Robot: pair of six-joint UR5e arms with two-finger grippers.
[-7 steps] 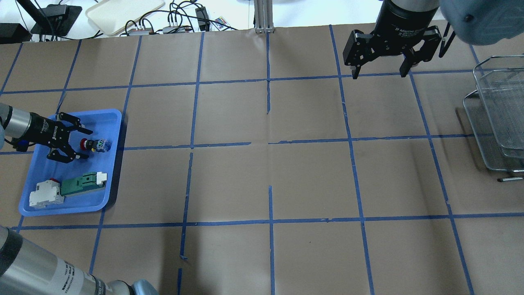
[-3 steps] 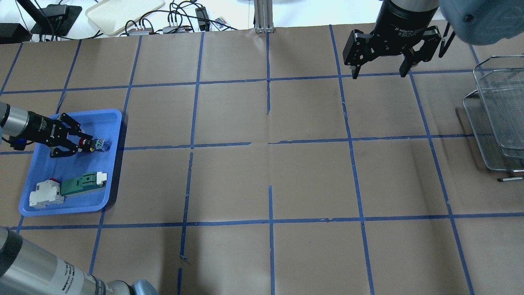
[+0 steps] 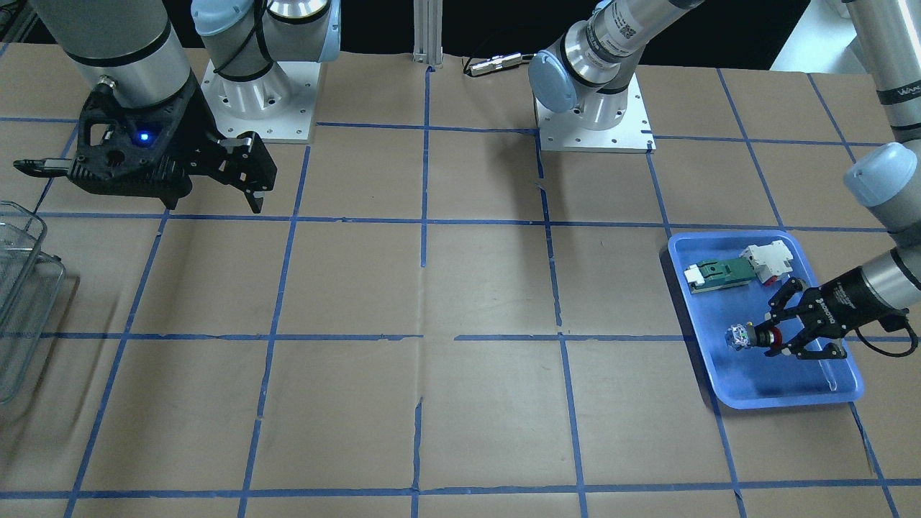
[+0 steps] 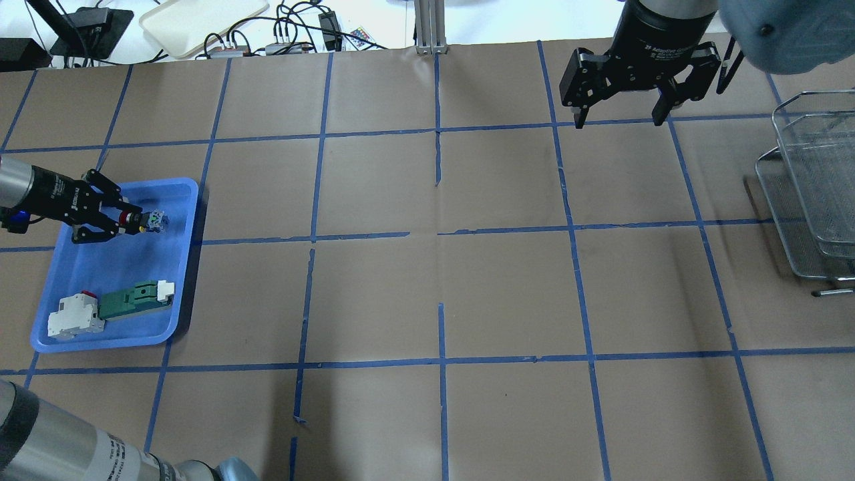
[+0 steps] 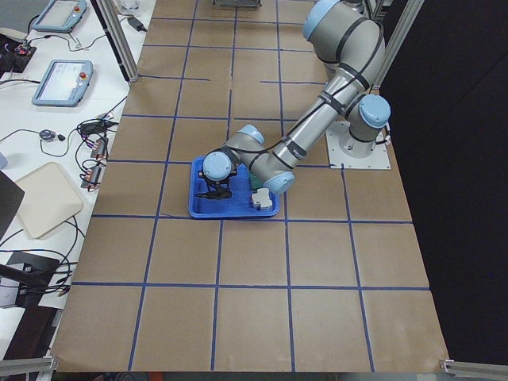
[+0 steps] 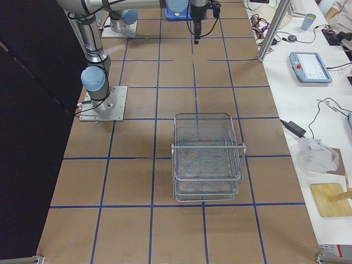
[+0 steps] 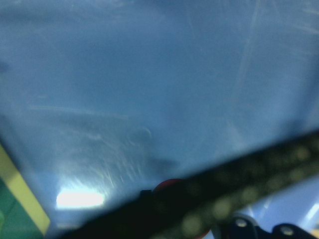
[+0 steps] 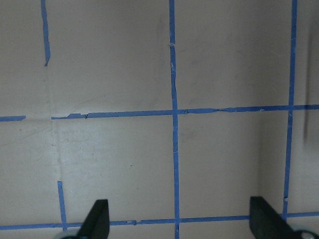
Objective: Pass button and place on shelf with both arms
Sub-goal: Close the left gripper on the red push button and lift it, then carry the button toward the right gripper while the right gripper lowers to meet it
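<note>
The button (image 4: 145, 221) has a red cap, a black collar and a blue-white rear block. My left gripper (image 4: 128, 221) is shut on its red cap and holds it a little above the blue tray (image 4: 175, 200). The same grasp shows in the front-facing view, with the gripper (image 3: 771, 337) on the button (image 3: 745, 337). My right gripper (image 4: 618, 120) is open and empty, high over the far right of the table. Its fingers (image 8: 98, 217) show spread in the right wrist view. The wire-mesh shelf (image 4: 816, 180) stands at the right edge, and also shows in the right exterior view (image 6: 207, 157).
The blue tray (image 3: 755, 392) also holds a green-and-white flat module (image 4: 133, 298) and a white block with a red mark (image 4: 72, 317). Brown paper with blue tape lines covers the table. Cables and a cream tray (image 4: 200, 20) lie beyond the far edge.
My left gripper closed on the button's red cap, then lifted it. The right arm has not moved.
</note>
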